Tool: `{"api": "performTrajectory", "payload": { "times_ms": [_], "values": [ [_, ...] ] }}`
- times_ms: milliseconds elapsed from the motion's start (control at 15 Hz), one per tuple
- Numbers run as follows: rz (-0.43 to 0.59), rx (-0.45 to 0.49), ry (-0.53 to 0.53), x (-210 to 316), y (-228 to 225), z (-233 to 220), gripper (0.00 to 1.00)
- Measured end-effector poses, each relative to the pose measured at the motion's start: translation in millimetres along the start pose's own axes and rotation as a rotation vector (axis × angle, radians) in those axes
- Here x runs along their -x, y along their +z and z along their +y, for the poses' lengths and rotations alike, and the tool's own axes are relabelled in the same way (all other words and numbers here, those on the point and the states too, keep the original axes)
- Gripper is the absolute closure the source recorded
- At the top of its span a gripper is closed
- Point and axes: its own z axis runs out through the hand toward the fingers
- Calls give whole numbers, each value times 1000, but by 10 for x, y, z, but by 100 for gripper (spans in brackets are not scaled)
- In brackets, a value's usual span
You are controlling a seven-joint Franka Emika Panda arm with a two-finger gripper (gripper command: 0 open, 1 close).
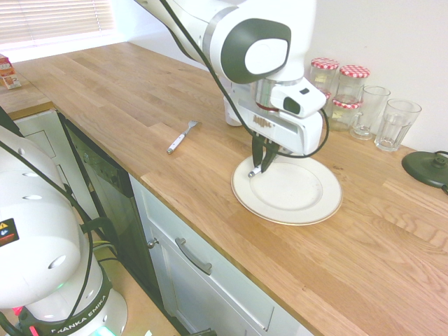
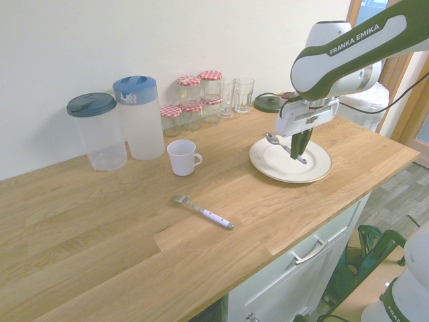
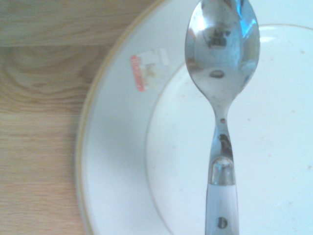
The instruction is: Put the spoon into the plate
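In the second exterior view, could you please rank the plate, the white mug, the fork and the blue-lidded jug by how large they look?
1. Blue-lidded jug
2. Plate, about as large as the jug but flat, so that order is unsure
3. Fork
4. White mug, close to the fork in extent

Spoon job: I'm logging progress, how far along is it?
Done: the spoon is off the counter, gripped by the end effector and carried over the plate. In hand: it hangs just above the plate. Left: lowering and releasing it.
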Motion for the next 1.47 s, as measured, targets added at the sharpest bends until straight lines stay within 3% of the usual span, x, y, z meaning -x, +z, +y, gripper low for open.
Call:
{"api": "performTrajectory", "payload": {
  "times_ms": [200,267,1067,1467],
  "values": [
    [-13,5,22,-168,189,158,100],
    [-17,8,29,-204,254,187,0],
    [-20,16,46,-396,422,158,0],
    [18,-13,-4,-176,-209,8,0]
  ]
}}
